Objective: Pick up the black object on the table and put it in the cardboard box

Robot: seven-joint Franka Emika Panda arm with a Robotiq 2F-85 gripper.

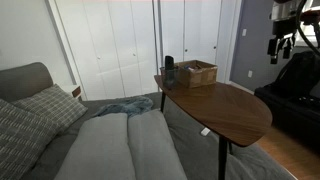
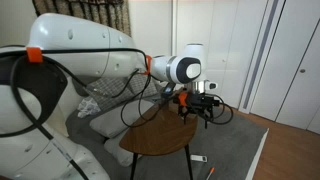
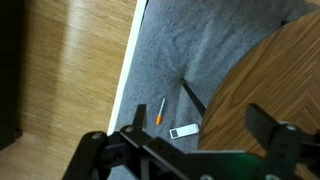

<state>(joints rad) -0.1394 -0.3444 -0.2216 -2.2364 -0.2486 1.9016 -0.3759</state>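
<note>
The black object [image 1: 169, 70] is a small dark upright cylinder at the far end of the wooden table [image 1: 225, 110]. It stands right beside the low tan cardboard box [image 1: 198, 73]. My gripper [image 1: 284, 45] hangs high in the air, off the table's other end and far from both. In the wrist view the gripper [image 3: 195, 112] is open and empty, over grey carpet and the table's rounded edge [image 3: 285, 75]. The black object and the box are out of the wrist view. In an exterior view the gripper [image 2: 201, 106] hovers above the table [image 2: 160, 138].
A grey couch with cushions [image 1: 110, 140] lies beside the table. A large black bag [image 1: 295, 85] sits off to the side. An orange pen [image 3: 158, 112] and a small white item [image 3: 184, 130] lie on the carpet. Wood floor [image 3: 80, 60] borders the carpet.
</note>
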